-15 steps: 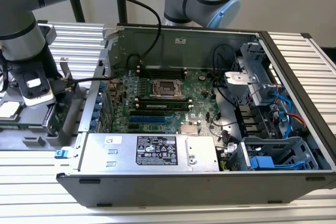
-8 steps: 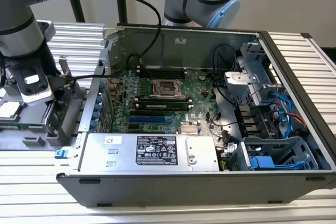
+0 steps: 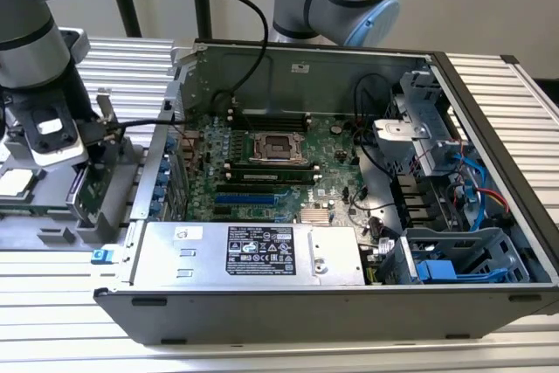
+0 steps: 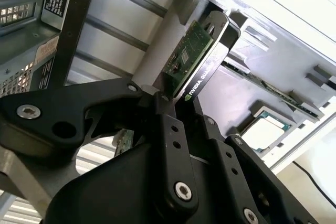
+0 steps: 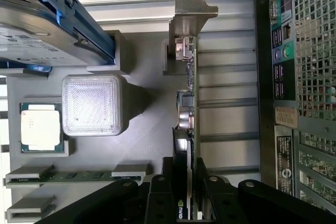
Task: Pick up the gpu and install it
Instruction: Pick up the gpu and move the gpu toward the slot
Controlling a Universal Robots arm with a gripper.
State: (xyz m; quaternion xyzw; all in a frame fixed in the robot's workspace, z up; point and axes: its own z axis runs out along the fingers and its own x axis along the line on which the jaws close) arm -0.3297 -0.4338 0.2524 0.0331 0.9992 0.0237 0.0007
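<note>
Gripper (image 5: 185, 174) low over the grey parts holder (image 5: 142, 145), at the surface (image 3: 489, 338) edge on the exterior view's left, just beside the open computer case (image 3: 288, 312). Fingers (image 5: 157, 192) drawn narrow against both faces of the gpu (image 5: 188, 103), no gap visible in either wrist view; read as a closed grip on the card.

Gpu upright on its long edge in the holder's slot, not lifted clear as far as the exterior view shows. Stood that way, probably, to leave both flat faces free for a pinch from above. Grip taken at the cooler end, well apart from the silver bracket (image 5: 191, 6); likely to keep the bracket and lower edge unobstructed for seating.

Elsewhere in the holder: CPU (image 5: 38, 127) flat in its recess, memory stick (image 5: 68, 174) on edge, hard drive (image 5: 37, 35) in a blue carrier, each apart from the card.

Motherboard (image 3: 262, 172) exposed inside the case, side panel off, open to reach from above.
</note>
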